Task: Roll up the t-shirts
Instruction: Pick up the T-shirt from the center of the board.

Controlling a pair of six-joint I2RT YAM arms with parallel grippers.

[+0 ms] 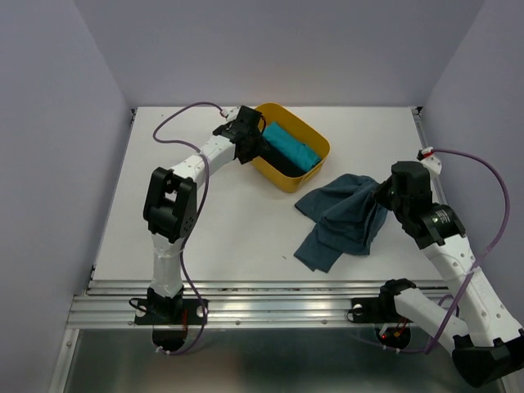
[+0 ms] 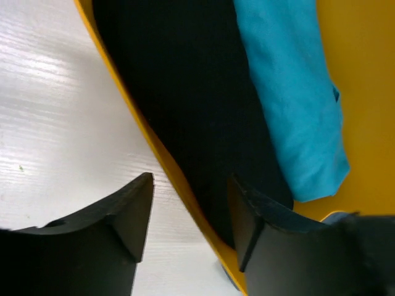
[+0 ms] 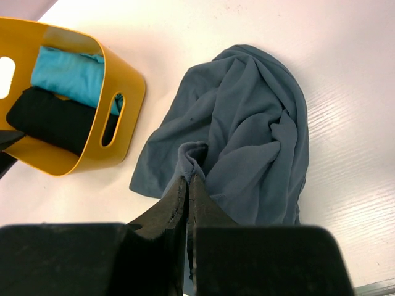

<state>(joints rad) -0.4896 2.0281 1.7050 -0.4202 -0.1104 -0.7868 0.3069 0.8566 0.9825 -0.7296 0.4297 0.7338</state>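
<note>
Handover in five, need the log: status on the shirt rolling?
Left gripper open, straddling tub wall. Right gripper shut on blue shirt, crumpled, not rolled. In tub: black shirt, turquoise shirt.

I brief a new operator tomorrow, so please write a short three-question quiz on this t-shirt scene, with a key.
1. True or false: the slate-blue t-shirt lies inside the yellow tub.
2. What is in the tub? A) the turquoise t-shirt and the black t-shirt; B) only a towel; C) nothing.
3. What is the right end effector shut on?

Key:
1. False; it lies crumpled on the table, beside the tub.
2. A.
3. A fold of the slate-blue t-shirt.
</note>
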